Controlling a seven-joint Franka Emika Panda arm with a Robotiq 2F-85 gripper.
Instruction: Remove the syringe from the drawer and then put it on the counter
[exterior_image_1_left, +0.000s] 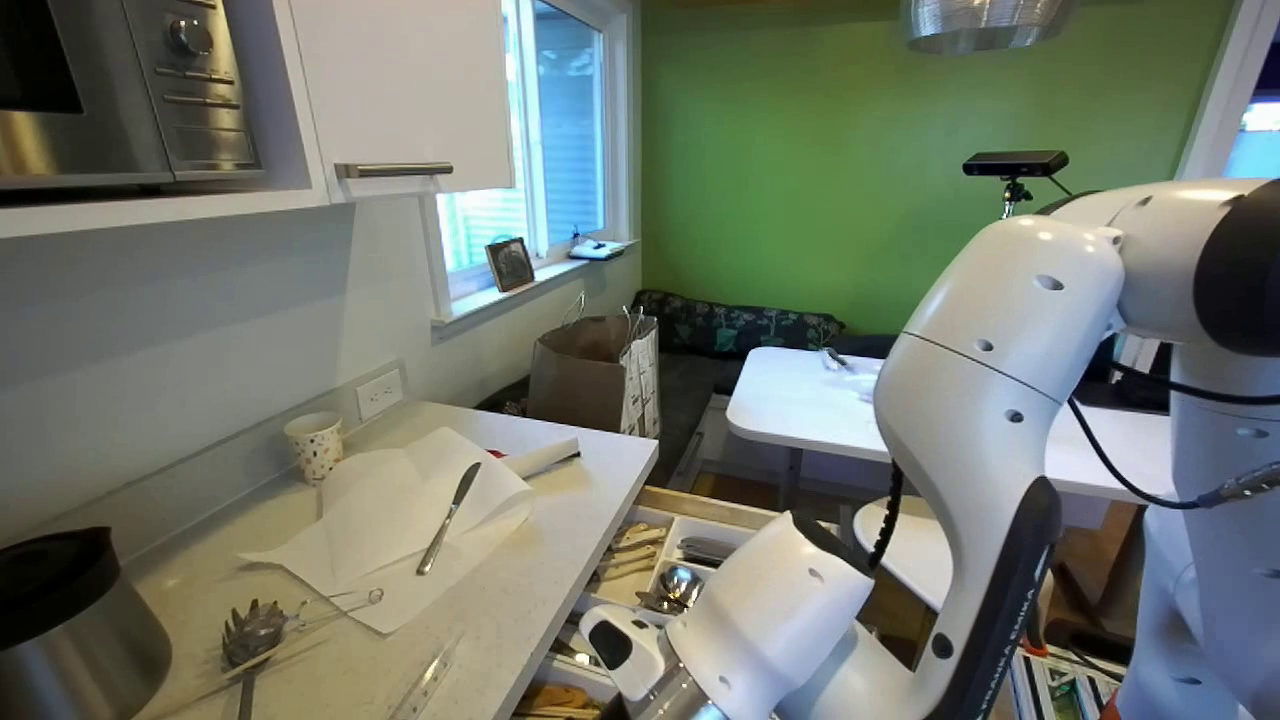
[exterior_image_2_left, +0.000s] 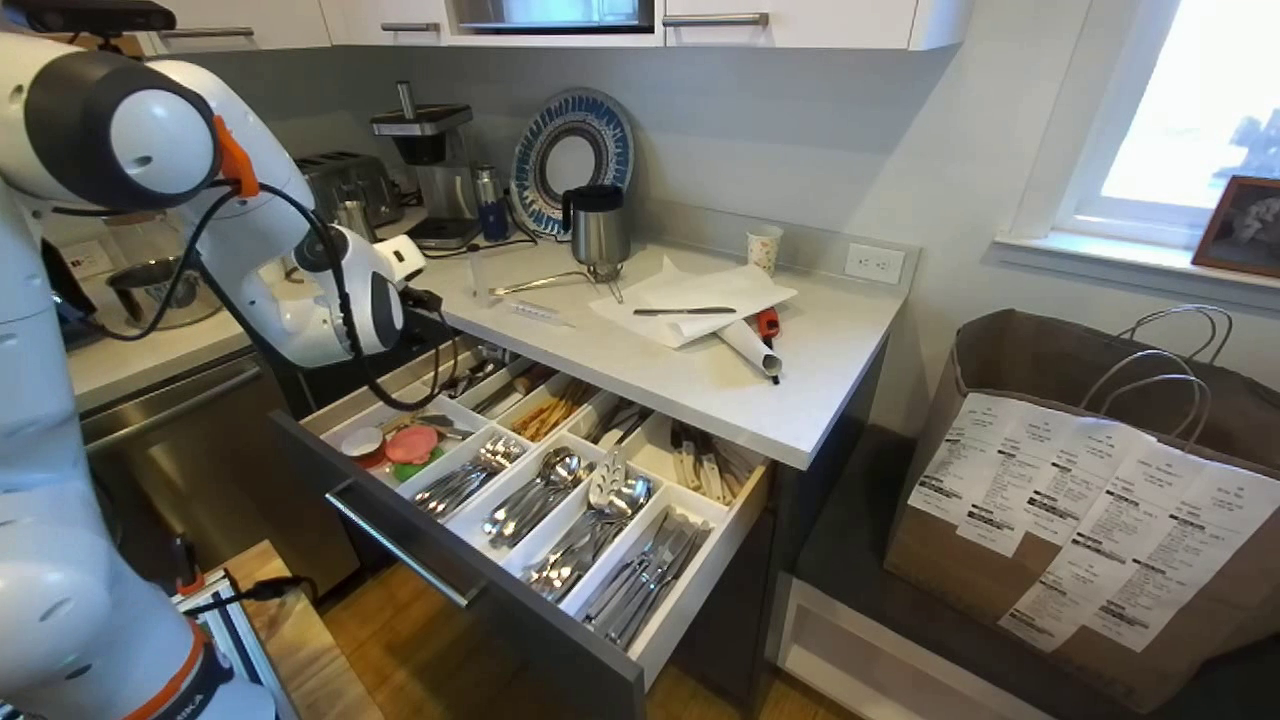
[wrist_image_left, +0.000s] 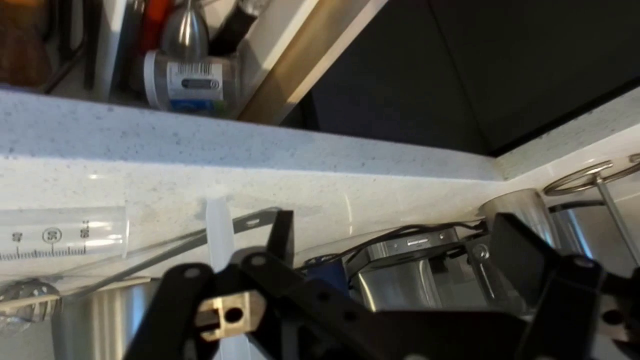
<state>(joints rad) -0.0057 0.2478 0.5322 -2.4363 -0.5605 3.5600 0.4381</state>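
Observation:
A clear syringe barrel with printed volume marks (wrist_image_left: 62, 232) lies on the white counter (wrist_image_left: 165, 180) at the left of the wrist view. It shows on the counter in both exterior views (exterior_image_2_left: 537, 313) (exterior_image_1_left: 428, 682). A translucent white upright piece (wrist_image_left: 220, 230), perhaps the plunger, stands beside it (exterior_image_2_left: 477, 272). My gripper (wrist_image_left: 400, 245) is open, with nothing between its fingers, over the counter to the right of the syringe in the wrist view. Its fingers are hidden or out of frame in both exterior views. The drawer (exterior_image_2_left: 540, 600) is pulled open.
The drawer holds cutlery in white compartments. A steel jug (exterior_image_2_left: 600, 235), a paper cup (exterior_image_2_left: 763, 248), white paper (exterior_image_2_left: 690, 290) with a knife (exterior_image_2_left: 684, 311), and a coffee machine (exterior_image_2_left: 445, 180) stand or lie on the counter. A paper bag (exterior_image_2_left: 1080, 500) stands beyond.

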